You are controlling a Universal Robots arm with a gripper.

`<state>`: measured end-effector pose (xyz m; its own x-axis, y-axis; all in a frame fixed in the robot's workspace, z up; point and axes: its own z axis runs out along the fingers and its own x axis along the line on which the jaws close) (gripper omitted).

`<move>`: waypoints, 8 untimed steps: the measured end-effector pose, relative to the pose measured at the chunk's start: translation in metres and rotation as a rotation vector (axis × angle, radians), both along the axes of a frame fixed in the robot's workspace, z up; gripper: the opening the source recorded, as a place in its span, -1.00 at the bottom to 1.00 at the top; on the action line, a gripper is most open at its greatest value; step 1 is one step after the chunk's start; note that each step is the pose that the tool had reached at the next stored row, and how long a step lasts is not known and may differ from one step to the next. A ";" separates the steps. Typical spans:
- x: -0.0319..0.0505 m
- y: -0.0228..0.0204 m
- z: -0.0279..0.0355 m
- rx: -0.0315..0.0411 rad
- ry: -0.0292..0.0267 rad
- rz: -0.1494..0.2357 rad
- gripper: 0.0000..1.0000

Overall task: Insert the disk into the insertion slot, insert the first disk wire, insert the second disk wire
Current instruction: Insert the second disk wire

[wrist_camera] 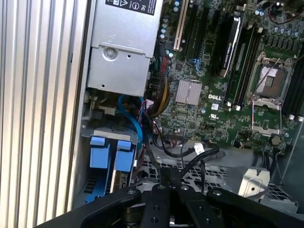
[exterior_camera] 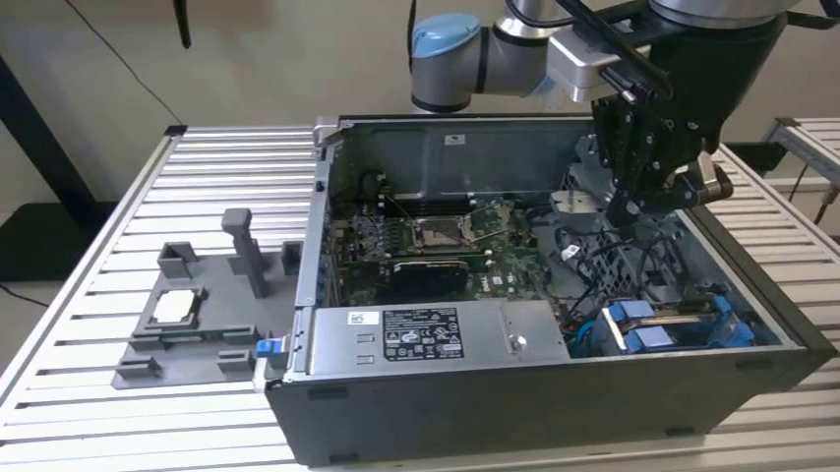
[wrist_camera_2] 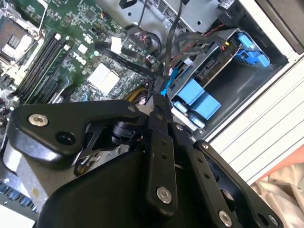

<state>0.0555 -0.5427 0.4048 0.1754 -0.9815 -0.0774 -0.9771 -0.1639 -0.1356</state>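
Exterior view: the arm reaches down into the open computer case [exterior_camera: 393,393], its gripper [exterior_camera: 628,218] hanging over the black cables [exterior_camera: 617,258] between the motherboard [exterior_camera: 434,241] and the insertion slot [exterior_camera: 676,324]. A grey fixture [exterior_camera: 191,324] sits well apart on the slatted table [exterior_camera: 79,295], at that view's left. The second wrist view brings the fingers [wrist_camera_2: 159,107] pressed together on a black cable [wrist_camera_2: 166,57], with the disk [wrist_camera_2: 216,66] seated in the blue-tabbed cage. The first wrist view adds the silver power supply [wrist_camera: 123,52] just beside the cage's blue tabs [wrist_camera: 110,154].
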 end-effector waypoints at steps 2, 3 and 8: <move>0.0000 0.0000 0.0000 -0.0001 0.0000 0.000 -0.79; -0.0001 0.0000 0.0001 -0.0001 0.0000 0.000 -0.79; -0.0024 0.0013 -0.0006 -0.0002 -0.0047 0.000 -0.52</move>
